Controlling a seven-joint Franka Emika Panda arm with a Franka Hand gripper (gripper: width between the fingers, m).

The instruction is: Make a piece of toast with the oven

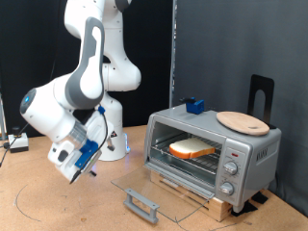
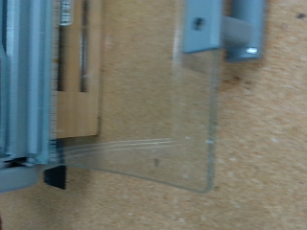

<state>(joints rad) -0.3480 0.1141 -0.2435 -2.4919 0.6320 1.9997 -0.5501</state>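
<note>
One oven [image 1: 214, 149] stands on the cork-brown table [image 1: 58, 197], raised on a pale wooden base. It is a small silver-grey box with two round knobs stacked down its panel at the exterior view's right. Its glass door [image 1: 159, 192] lies folded down flat toward the table, clear and thin, with one grey bar handle [image 1: 141, 203] along its outer edge.

Inside the oven sits one piece of toast [image 1: 192, 148], a thick slice with a pale face and orange-brown crust, lying flat on the wire rack [image 1: 197, 160]. On the oven's roof rests one round light wooden board [image 1: 243, 121], and left of it, at the roof's back-left corner, a small blue object [image 1: 196, 104].

One white arm ends in the gripper [image 1: 75, 166], which hangs above the table at the exterior view's left, well apart from the oven and the door handle. Whether its fingers are spread or pressed together cannot be told; nothing shows between them.

The wrist view looks down on the clear door pane [image 2: 158, 105], the grey handle bracket [image 2: 225, 29] and the oven's wooden base [image 2: 77, 86] over speckled cork.
</note>
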